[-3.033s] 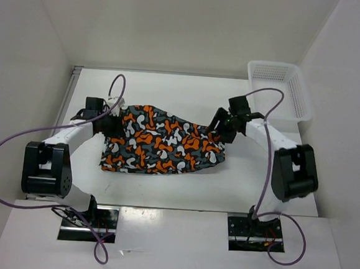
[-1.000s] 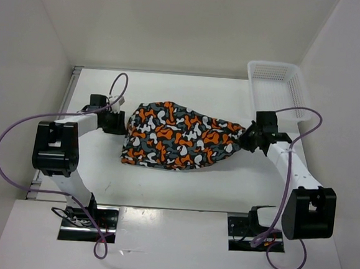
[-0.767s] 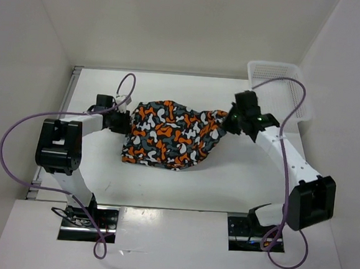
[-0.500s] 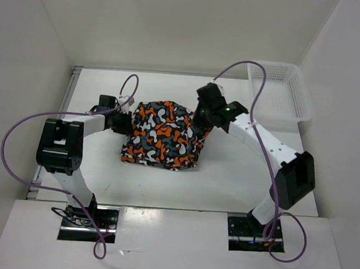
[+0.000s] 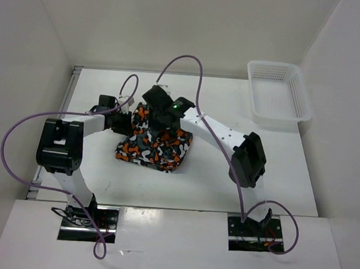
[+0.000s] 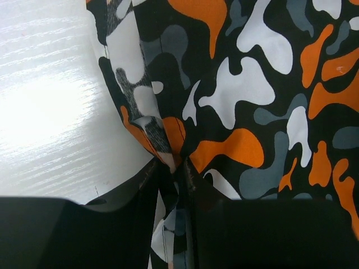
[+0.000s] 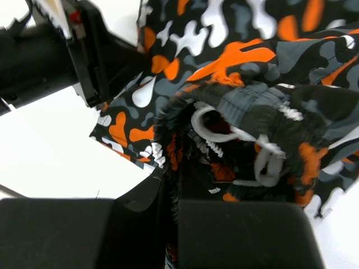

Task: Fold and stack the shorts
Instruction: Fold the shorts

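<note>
Top external: shorts (image 5: 154, 146) bunched into a compact, part-folded heap left of centre on the surface (image 5: 277, 173), a little way in from its left edge. Left tool (image 5: 126, 121) sits at the heap's far-left corner, right tool (image 5: 159, 117) just beside it over the heap's far side. The right arm (image 5: 220, 134) cuts diagonally across mid-surface. Bare surface runs right of the heap to the basket (image 5: 303, 110) in the far-right corner, and along the near side too. Walls close in left, far and right.

Left wrist: I see the left tool (image 6: 175, 179) narrow, pinching a fold of the cloth. Right wrist: right tool (image 7: 171, 193) clamped tight on the gathered waistband edge, white drawstring (image 7: 224, 131) showing.

Versus a second ago: shorts were stretched out between both tools, the right one next to the basket. It has since swept left, carrying its end over; heap roughly half as wide. Left tool has moved only slightly.
</note>
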{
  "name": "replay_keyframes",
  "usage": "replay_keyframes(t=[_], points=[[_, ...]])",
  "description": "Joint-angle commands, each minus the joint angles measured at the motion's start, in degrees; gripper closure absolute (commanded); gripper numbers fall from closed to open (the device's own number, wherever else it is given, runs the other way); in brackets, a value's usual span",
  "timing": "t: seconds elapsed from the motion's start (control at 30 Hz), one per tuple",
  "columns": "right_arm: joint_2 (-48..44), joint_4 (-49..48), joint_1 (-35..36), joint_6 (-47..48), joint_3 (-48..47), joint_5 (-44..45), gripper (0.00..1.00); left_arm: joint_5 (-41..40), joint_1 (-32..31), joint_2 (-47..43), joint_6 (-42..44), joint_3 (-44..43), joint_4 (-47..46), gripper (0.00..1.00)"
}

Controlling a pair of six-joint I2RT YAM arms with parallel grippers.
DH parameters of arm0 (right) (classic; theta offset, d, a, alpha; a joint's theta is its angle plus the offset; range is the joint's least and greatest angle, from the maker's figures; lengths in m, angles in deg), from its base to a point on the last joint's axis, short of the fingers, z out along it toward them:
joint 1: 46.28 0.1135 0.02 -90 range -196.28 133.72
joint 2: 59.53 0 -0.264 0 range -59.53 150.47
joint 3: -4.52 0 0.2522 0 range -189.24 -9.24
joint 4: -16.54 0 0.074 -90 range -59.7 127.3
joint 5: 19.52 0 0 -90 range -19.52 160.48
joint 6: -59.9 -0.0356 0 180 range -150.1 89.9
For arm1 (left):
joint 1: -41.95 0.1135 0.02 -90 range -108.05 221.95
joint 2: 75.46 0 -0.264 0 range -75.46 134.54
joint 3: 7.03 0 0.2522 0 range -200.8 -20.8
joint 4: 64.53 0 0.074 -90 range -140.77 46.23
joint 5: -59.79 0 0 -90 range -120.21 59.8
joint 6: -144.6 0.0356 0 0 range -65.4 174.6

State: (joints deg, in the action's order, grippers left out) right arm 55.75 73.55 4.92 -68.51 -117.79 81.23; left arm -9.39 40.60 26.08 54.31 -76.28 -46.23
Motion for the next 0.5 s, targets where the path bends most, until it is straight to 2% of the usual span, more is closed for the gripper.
replay_keyframes(t=[0.0,0.27,0.47], points=[[3.8,2.7,1.8,1.4,-6.0,-0.6,1.00,1.4,-0.3,-0.2,0.3,0.5,1.5,0.69],[10.0,3.3,3.6,3.8,-14.7,-3.4,1.00,0.3,-0.3,-0.7,0.3,-0.1,2.1,0.71],[18.9,8.6,4.2,4.4,-28.4,-2.8,1.00,0.3,-0.3,-0.7,0.3,-0.1,2.1,0.71]])
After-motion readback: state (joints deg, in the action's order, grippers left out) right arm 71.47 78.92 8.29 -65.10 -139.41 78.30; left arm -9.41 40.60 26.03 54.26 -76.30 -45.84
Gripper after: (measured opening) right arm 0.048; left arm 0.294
